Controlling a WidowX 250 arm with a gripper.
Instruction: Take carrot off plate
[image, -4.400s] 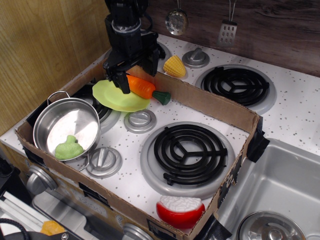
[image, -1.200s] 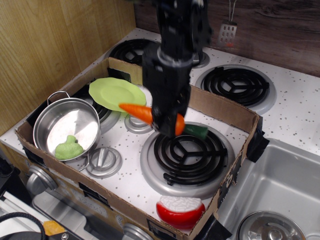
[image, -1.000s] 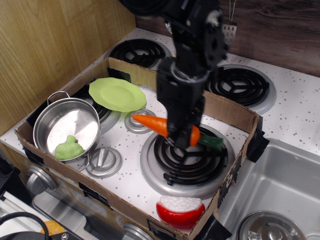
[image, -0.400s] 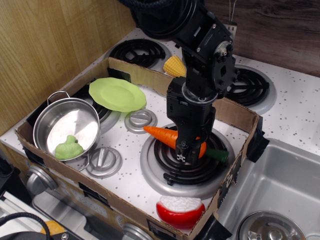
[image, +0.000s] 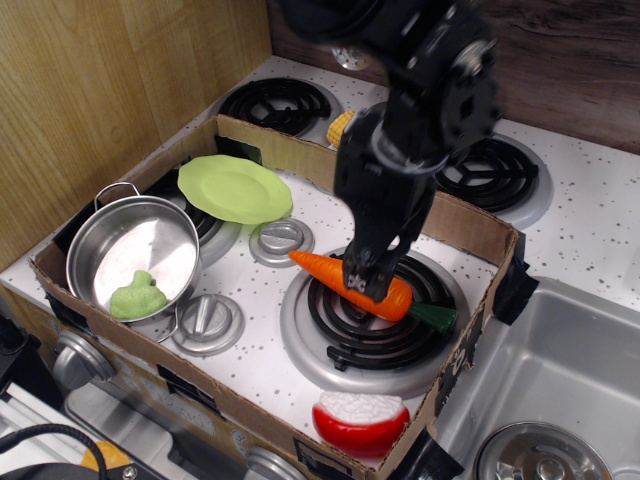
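Note:
The orange carrot (image: 385, 298) with its dark green stub (image: 432, 317) lies across the black front-right burner (image: 375, 325), away from the plate. The lime-green plate (image: 235, 188) sits bare on the back-left burner inside the cardboard box. My gripper (image: 362, 278) hangs right over the carrot's middle. One fingertip (image: 353, 281) shows in front of the carrot and the other is behind it. The jaws look slightly parted, with the carrot resting on the burner.
A silver pot (image: 135, 250) holding a green toy (image: 138, 296) stands front left. A low cardboard box wall (image: 470, 235) rings the stove. A red-and-white toy (image: 360, 422) sits at the front edge, a yellow corn cob (image: 340, 127) behind the box, a sink (image: 560, 380) at right.
The carrot went from the plate across to the front-right burner in my gripper. In the last half second it settled onto the burner, and my fingers rose a little relative to it.

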